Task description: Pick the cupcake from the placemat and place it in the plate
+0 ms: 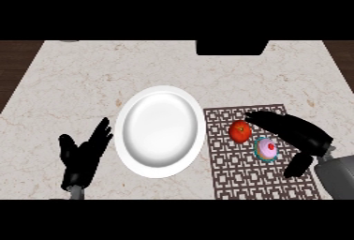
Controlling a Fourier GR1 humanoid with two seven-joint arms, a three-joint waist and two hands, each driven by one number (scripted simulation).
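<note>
A cupcake (267, 149) with pink frosting, a red dot on top and a teal wrapper sits on the patterned brown placemat (235, 173) at the right. My right hand (297, 131) hovers just over and right of it, fingers stretched toward the far left and thumb hanging down at the near side; it is open and holds nothing. The white plate (160, 131) lies left of the placemat with nothing on it. Left of the plate, my left hand (83, 157) rests open with its fingers pointing up.
A red tomato (240, 131) sits on the placemat just left of the cupcake, under the right hand's fingertips. A black object (232, 48) stands at the counter's far edge. Dark floor shows past the counter's left and right edges.
</note>
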